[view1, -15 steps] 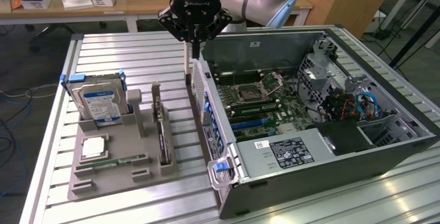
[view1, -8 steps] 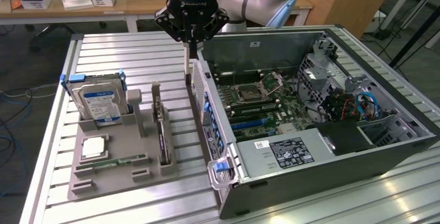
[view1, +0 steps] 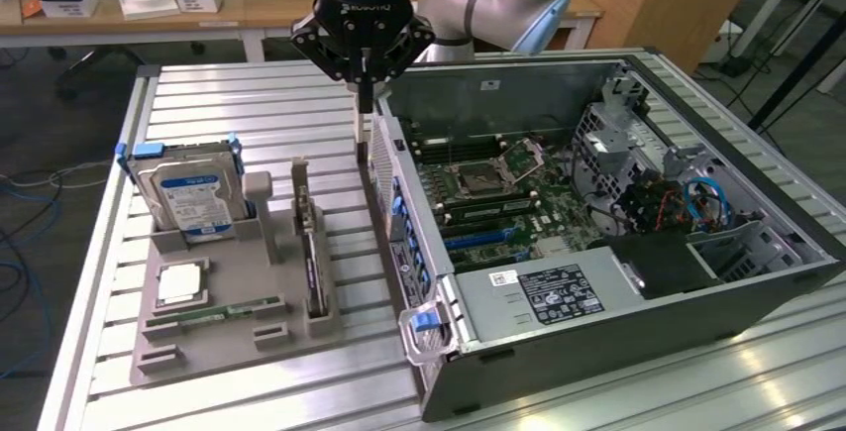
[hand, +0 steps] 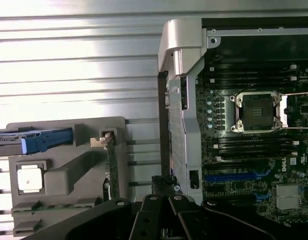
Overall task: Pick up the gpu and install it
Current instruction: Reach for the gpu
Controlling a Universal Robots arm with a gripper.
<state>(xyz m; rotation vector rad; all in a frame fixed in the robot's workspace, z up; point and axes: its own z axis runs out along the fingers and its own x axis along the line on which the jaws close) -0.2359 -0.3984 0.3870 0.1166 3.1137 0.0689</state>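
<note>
The gpu (view1: 307,243) is a thin green card standing on edge in a slot of the grey holder tray (view1: 225,342), its silver bracket at the far end. In the wrist view the gpu (hand: 112,167) appears edge-on, with the bracket toward the holder's end. My gripper (view1: 364,144) hangs shut and empty above the table, in the gap between the holder and the rear panel of the open computer case (view1: 635,332). Its fingertips (hand: 162,184) are pressed together. The gpu lies a short way toward the exterior view's left of them.
The case lies open on its side, showing the motherboard (view1: 509,193) with an empty CPU socket (hand: 257,112) and blue slots (hand: 236,175). The holder also carries a hard drive (view1: 192,198), a CPU (view1: 181,282) and a memory stick (view1: 212,314). A desk with boxes stands behind.
</note>
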